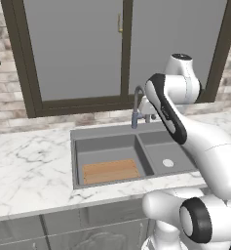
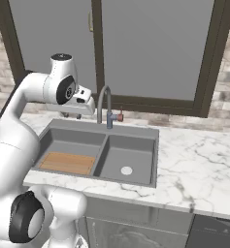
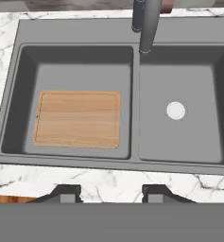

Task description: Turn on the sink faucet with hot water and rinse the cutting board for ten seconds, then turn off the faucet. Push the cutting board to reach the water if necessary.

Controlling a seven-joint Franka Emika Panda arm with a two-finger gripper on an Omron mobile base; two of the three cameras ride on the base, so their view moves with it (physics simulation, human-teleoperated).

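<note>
Sink (image 3: 75,33): a dark grey sink set into the white marble tabletop (image 1: 29,171). It has two bowls side by side, with a thin wall between them.
Big bowl: the cutting board (image 3: 78,119) lies flat on its floor, near the front wall and a bit toward the outer side.
Small bowl: it has a round white drain (image 3: 176,110) in the middle of its floor.
Cutting board: light brown wood with long lines running along it. It is well apart from the faucet's mouth.
Sink faucet (image 2: 106,104): a tall, thin grey pipe that bends over at the top. It stands behind the sink, at the wall between the two bowls. A small reddish lever (image 2: 119,116) sticks out from its base.
Faucet mouth: in the hand view it points down right by the wall between the bowls, just on the small bowl's side.
Pincer (image 3: 105,191): its two dark tips stand wide apart, with nothing between them. It hangs high above the front edge of the sink, looking down.
Arm (image 1: 204,141): white, bent over the tabletop near the faucet.
Behind the sink: a big window with a dark frame (image 2: 150,102) and a brick wall (image 1: 5,68).
</note>
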